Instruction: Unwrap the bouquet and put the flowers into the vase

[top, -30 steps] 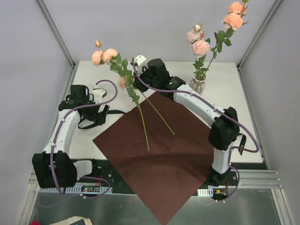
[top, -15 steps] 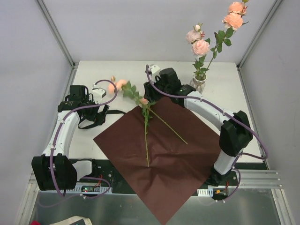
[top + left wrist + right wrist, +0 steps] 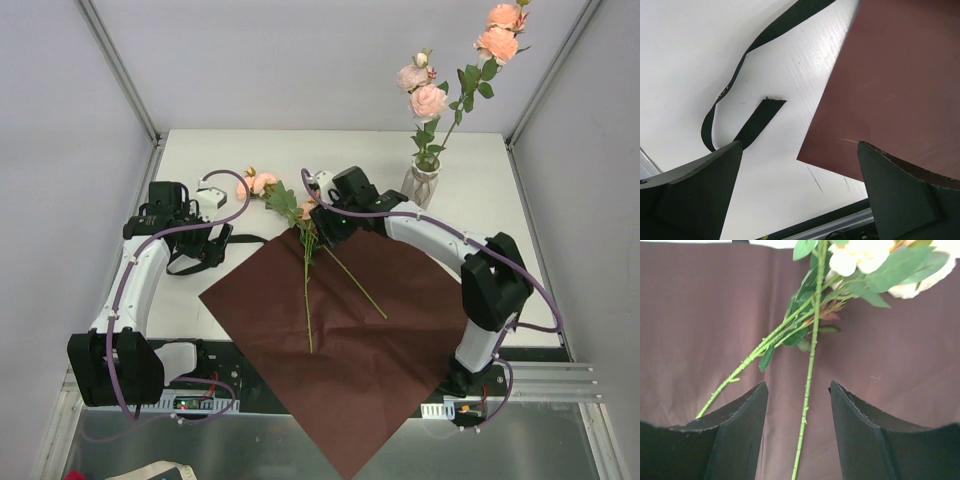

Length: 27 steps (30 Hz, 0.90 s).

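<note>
1. Clearly, the unwrapping is looking finished: the black ribbon (image 3: pixel 235 240) is lying loose on the white table (image 3: pixel 220 150) at the left, just beside the paper.
2. The dark red paper (image 3: pixel 350 350) is lying flat and open in the middle, and its near corner is hanging over the table edge.
3. Two loose flowers (image 3: pixel 307 290) are lying across the paper. Their stems are crossing near the leaves, and their blooms are resting on the table past the paper's far edge. In my judgement these two are what is left to do.
4. At the far right, the vase (image 3: pixel 420 185) is standing upright and is already carrying the placed flowers (image 3: pixel 428 100), so this part is partly done.
5. The left claw (image 3: pixel 799 150) is hanging fully spread above the ribbon and the paper's edge. It is gripping nothing and touching nothing.
6. The right claw (image 3: pixel 798 390) is hanging low over the paper, about half spread. One thin stem is running between its fingers (image 3: pixel 730 440) with free space on both sides, so it is holding nothing now.
</note>
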### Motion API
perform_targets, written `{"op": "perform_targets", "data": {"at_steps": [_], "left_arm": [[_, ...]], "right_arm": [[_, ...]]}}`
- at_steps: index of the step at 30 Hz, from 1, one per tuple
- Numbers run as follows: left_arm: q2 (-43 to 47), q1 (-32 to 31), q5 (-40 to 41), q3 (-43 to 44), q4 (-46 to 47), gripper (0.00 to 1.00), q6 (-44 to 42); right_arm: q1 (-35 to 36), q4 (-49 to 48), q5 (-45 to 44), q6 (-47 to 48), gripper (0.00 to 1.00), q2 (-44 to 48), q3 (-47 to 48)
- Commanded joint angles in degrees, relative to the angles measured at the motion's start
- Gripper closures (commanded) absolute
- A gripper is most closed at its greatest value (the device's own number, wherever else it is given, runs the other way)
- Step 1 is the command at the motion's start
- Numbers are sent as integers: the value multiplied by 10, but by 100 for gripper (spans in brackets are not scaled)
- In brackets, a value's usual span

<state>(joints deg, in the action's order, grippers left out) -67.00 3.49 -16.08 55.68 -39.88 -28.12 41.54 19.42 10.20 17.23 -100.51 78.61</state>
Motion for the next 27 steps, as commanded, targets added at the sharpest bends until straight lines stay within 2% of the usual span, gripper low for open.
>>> {"op": "perform_targets", "data": {"at_steps": [1, 10, 16, 24, 27], "left_arm": [[6, 6, -11, 22, -12, 1, -11], [10, 8, -1, 20, -13, 1, -19], [6, 12, 0, 18, -13, 1, -22], [8, 13, -4, 16, -14, 1, -23], [11, 13, -4, 14, -13, 1, -24]], "right_arm": [[11, 69, 20, 48, 44, -51, 44], [12, 99, -2, 86, 50, -152, 131], [5, 99, 0, 88, 57, -181, 167], [4, 127, -12, 102, 58, -192, 169], [4, 127, -23, 105, 52, -184, 157]]}}
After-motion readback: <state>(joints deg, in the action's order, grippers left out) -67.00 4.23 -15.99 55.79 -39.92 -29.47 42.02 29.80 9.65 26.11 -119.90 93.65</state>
